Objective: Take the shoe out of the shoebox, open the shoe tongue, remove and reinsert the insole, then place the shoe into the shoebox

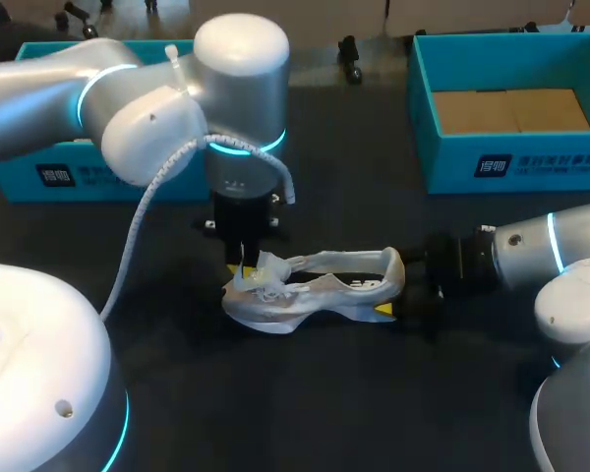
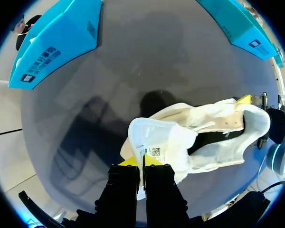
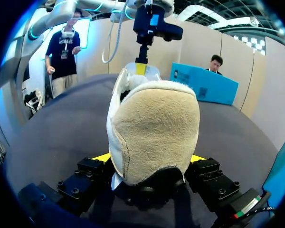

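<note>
A white shoe [image 1: 324, 287] stands upright on the dark table, toe to the left and heel to the right. My left gripper [image 1: 242, 264] comes down from above and is shut on the shoe's tongue [image 2: 157, 140], pinching its edge between the yellow tips [image 2: 143, 162]. My right gripper [image 3: 149, 159] comes in low from the right and grips the heel [image 3: 154, 126] from both sides, its fingers wide apart. The shoe's opening [image 2: 213, 137] shows dark inside; I can make out the insole.
An open blue shoebox [image 1: 425, 118] with a brown cardboard floor stands at the back right. Another blue box part [image 1: 88, 175] sits at the back left, behind my left arm. The dark tabletop [image 1: 354, 393] stretches in front of the shoe.
</note>
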`<state>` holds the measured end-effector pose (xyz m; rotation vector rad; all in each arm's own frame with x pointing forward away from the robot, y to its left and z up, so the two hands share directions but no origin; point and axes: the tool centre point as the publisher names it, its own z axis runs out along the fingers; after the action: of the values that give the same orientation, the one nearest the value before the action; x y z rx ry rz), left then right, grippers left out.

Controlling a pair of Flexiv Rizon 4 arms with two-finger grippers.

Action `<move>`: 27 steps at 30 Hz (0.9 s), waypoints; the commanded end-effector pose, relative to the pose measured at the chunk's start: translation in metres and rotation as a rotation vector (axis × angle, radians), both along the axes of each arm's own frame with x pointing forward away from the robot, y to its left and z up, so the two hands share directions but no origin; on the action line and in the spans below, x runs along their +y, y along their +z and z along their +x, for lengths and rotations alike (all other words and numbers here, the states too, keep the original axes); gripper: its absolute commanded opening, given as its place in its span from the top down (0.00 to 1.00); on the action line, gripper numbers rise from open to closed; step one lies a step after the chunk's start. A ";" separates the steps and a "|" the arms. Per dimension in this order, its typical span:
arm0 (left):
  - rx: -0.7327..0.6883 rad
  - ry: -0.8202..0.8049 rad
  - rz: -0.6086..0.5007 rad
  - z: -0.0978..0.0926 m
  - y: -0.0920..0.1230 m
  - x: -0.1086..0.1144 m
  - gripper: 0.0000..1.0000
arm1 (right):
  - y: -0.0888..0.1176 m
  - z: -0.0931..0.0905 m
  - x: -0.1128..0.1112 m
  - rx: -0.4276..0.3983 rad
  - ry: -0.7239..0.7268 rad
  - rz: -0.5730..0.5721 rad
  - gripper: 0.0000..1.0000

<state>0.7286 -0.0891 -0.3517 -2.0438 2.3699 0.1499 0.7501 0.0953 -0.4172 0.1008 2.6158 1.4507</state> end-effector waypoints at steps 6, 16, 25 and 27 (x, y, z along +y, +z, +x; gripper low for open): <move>-0.008 0.019 0.016 0.003 -0.023 0.009 1.00 | -0.003 0.001 0.005 0.001 -0.003 -0.008 1.00; -0.008 0.017 0.033 0.007 -0.029 0.016 0.17 | -0.003 0.001 0.005 0.001 -0.003 -0.008 1.00; -0.015 -0.018 -0.022 0.007 -0.009 0.016 0.07 | -0.003 0.001 0.005 0.001 -0.003 -0.008 1.00; -0.028 -0.033 -0.036 0.006 -0.003 0.014 0.06 | -0.003 0.001 0.005 0.001 -0.003 -0.008 1.00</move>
<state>0.7406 -0.0812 -0.3638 -2.0118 2.4023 0.1124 0.7501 0.0953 -0.4175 0.1015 2.6160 1.4499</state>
